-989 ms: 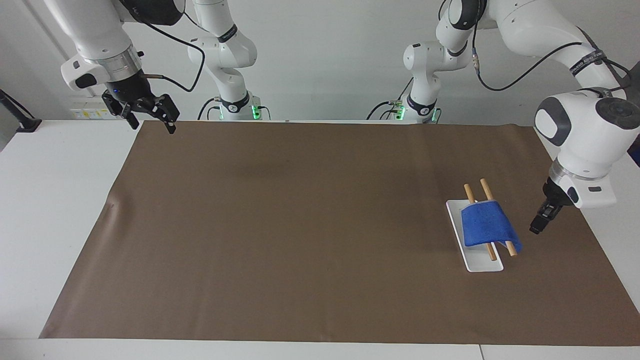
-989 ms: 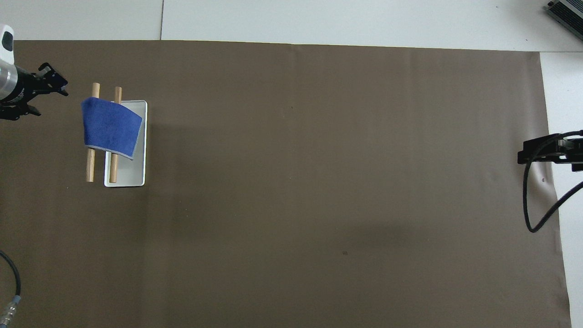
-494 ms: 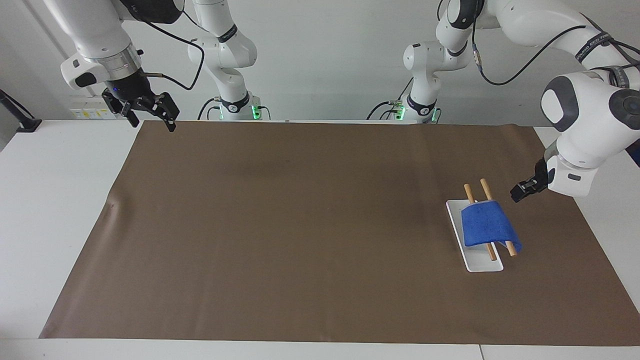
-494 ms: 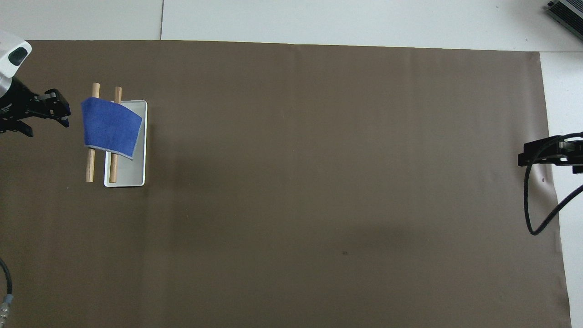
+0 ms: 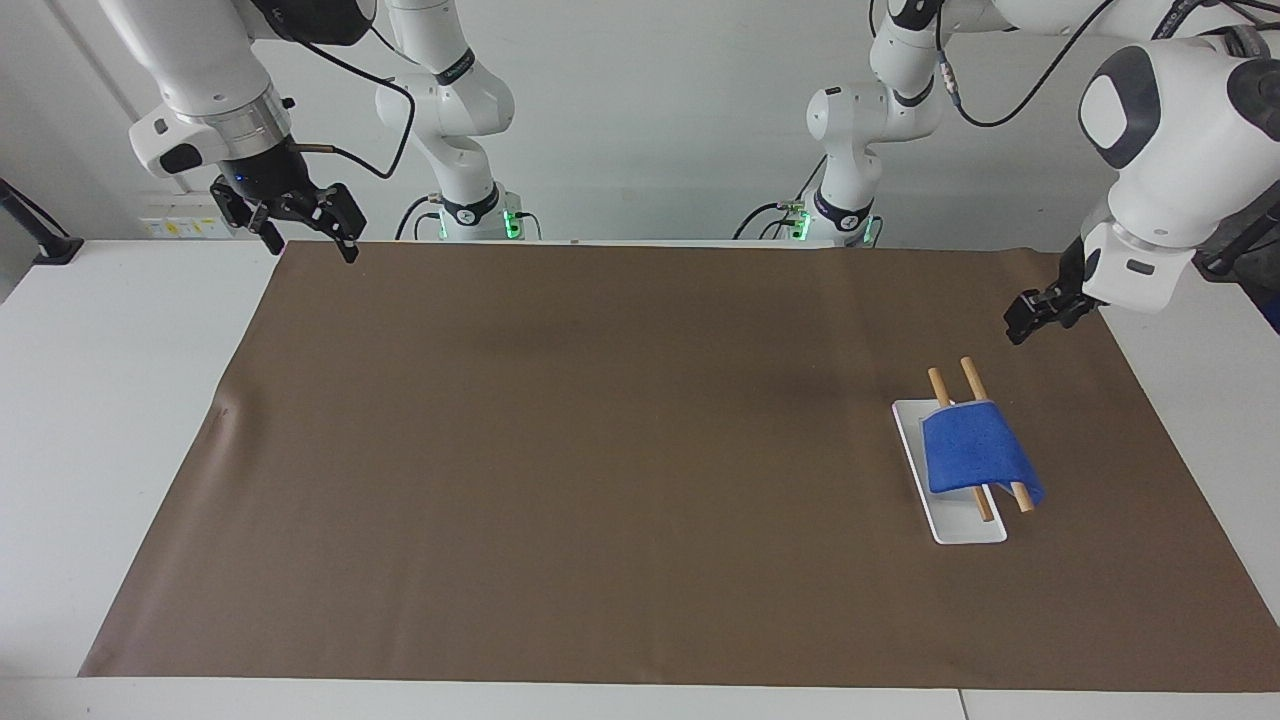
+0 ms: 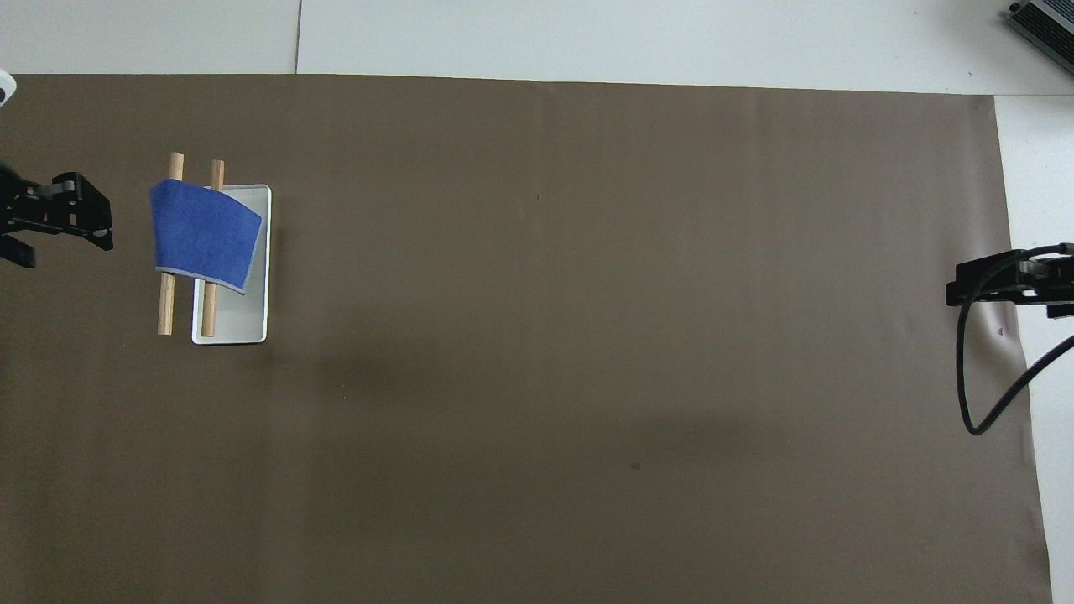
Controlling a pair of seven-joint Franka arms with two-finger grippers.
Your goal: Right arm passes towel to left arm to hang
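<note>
Towel [image 5: 975, 450] draped over rods, left tool [image 5: 1030, 315] apart – parted, empty, right tool [image 5: 300, 225] wide, waiting

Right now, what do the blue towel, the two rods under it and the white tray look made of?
Small blue rectangular towel: soft fuzzy cloth, matte, draping. Two round tan rods: apparently bare wood, unvarnished. Flat white rectangular tray: smooth, rimmed; plastic or enamelled metal, unclear.
</note>
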